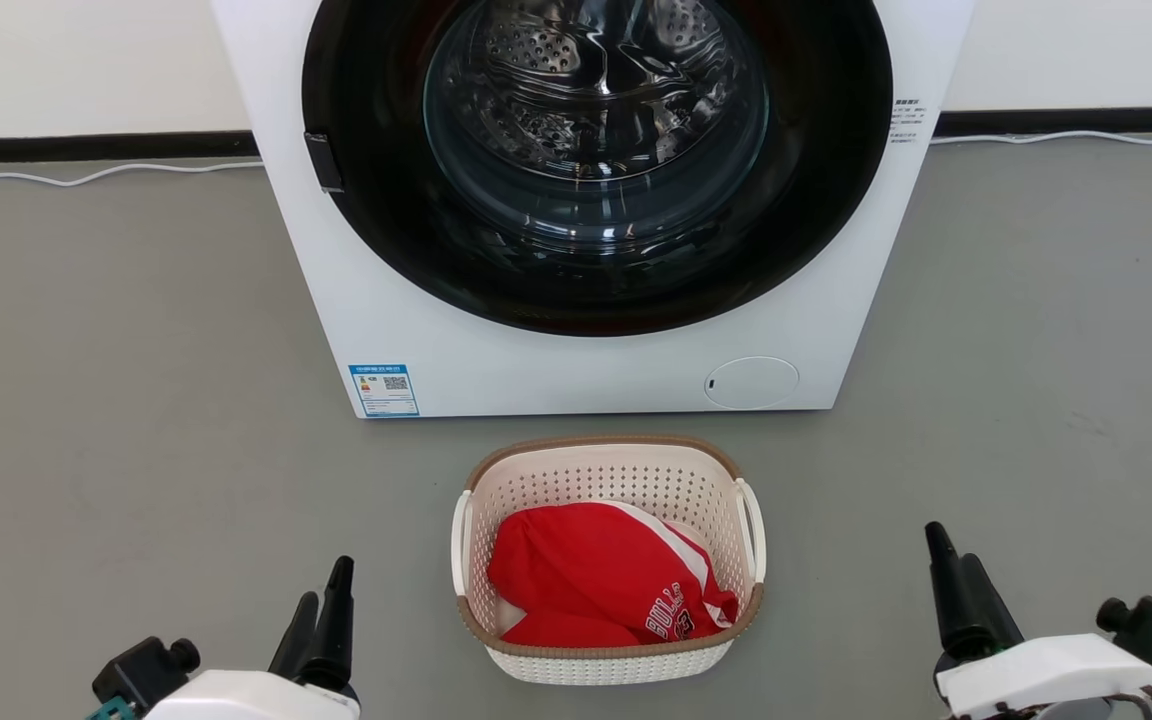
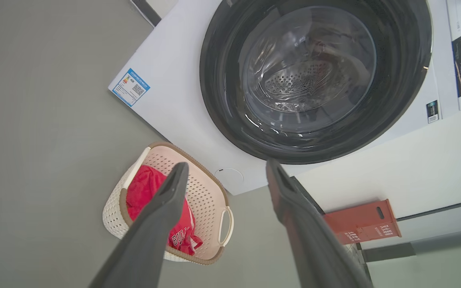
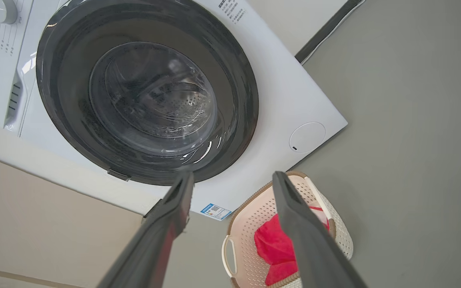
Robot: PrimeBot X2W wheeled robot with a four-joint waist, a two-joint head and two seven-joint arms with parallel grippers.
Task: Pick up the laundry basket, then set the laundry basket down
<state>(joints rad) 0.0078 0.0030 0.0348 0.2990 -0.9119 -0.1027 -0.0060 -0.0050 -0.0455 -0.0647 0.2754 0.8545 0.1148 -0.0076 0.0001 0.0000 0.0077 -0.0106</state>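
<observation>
On grey floor, before the washer: one laundry basket [image 1: 606, 470], upright, just short of the machine's base, between the two grippers and well apart from both.
Basket make: cream perforated plastic, rounded-rectangular, brown woven-look rim, two white loop handles [image 1: 756, 530], one on each side.
Inside basket: one red garment [image 1: 586, 570], crumpled, with white trim and white lettering only partly readable.
Behind: one white front-loading washing machine [image 1: 586, 370], round dark door ring, glass porthole, perforated steel drum behind the glass; one blue-and-white sticker [image 1: 383, 390] and one round flap [image 1: 751, 382] low on its front.
Left gripper [image 1: 324, 590]: two long dark tapered fingers [image 2: 158, 216], spread wide in the left wrist view, holding nothing; basket partly behind one finger there, untouched.
Right gripper [image 1: 951, 550]: two matching fingers [image 3: 304, 232], likewise wide apart and empty; basket beyond one finger in the right wrist view, no contact.
Along wall: one thin white cable [image 1: 86, 175].
</observation>
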